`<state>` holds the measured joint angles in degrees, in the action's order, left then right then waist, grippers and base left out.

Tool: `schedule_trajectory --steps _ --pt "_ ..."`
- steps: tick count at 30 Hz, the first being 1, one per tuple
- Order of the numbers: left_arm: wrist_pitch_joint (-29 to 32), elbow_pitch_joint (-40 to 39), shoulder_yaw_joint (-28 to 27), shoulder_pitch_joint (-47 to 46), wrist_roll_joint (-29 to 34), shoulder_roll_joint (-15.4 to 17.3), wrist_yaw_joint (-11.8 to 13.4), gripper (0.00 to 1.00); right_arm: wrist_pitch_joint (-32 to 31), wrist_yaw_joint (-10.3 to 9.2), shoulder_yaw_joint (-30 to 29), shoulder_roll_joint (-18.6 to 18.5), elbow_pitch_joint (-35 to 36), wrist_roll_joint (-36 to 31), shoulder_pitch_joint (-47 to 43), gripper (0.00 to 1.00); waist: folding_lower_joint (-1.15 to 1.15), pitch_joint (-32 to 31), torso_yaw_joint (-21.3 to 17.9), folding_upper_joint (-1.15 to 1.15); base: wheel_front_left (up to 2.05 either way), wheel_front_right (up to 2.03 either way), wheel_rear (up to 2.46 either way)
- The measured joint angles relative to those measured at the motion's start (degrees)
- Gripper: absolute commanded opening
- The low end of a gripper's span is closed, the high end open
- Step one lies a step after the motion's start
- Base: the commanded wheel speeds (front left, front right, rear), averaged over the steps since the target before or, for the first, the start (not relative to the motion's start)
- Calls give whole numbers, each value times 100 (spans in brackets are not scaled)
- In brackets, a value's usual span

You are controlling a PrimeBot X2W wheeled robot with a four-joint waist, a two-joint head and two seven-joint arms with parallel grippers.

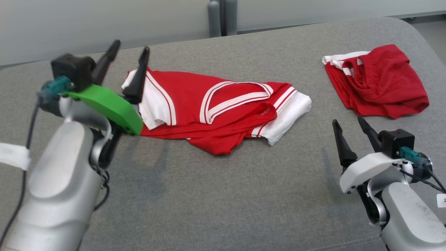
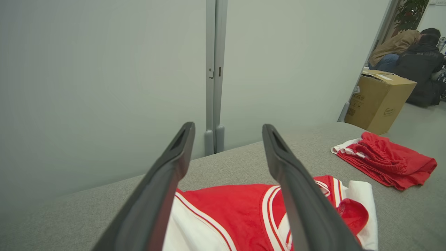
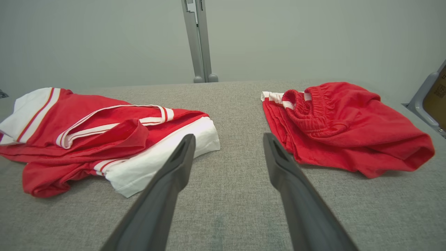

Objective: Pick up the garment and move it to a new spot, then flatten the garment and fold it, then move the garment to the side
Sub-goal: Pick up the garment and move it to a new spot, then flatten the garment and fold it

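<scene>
Head view, rumpled red-white jersey [image 1: 223, 104], coarse grey surface [image 1: 223, 202], perhaps woven

Occlusions and crops, current frame

Head view: left gripper [image 1: 131, 47] and its green mount [image 1: 108, 106] cover the shirt's [image 1: 216, 104] left sleeve edge. Left forearm [image 1: 62, 181] and right forearm [image 1: 411, 216] are cut off by the bottom edge. Tag [image 1: 441, 200] on the right forearm is clipped at the right edge, unreadable. Shirt neck print is too small to read. Shorts [image 1: 379, 82] are bunched, lower layers hidden. Left wrist view: bottom edge cuts the shirt, and the fingers [image 2: 299, 195] hide strips of it. Cardboard box [image 2: 378, 99] print is too small to read. People [image 2: 418, 59] are partly behind the box and cut by the right edge. Right wrist view: shirt sleeve runs off the left edge.
</scene>
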<state>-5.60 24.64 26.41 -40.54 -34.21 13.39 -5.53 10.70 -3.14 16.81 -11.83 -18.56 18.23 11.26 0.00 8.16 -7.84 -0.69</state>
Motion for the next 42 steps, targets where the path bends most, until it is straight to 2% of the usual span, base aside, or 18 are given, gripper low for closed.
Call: schedule_trajectory --steps 5,11,17,27,31,42 --pt "-253 -235 213 763 -79 -330 1 100 -24 96 -67 -176 -287 0 177 100 0 -43 284 0 0 0 0" --pt "-460 -476 366 1525 -127 -547 124 100 -87 213 -85 -316 -668 0 351 100 0 -60 633 0 0 0 0" --pt "-571 -657 416 1895 -107 -552 307 100 -147 314 -108 -452 -1070 0 541 100 0 -13 939 0 0 0 0" --pt "-613 -1062 620 2065 31 -544 401 100 -320 380 -144 -641 -1898 -2 916 100 0 230 1332 0 0 0 0" --pt "-614 -1229 660 2107 92 -521 412 100 -377 546 -79 -659 -2182 -9 1138 100 0 364 1463 0 0 0 0" --pt "-603 -1500 656 2258 164 -345 564 100 -445 805 94 -699 -2655 -56 1611 100 0 605 1556 0 0 0 0"
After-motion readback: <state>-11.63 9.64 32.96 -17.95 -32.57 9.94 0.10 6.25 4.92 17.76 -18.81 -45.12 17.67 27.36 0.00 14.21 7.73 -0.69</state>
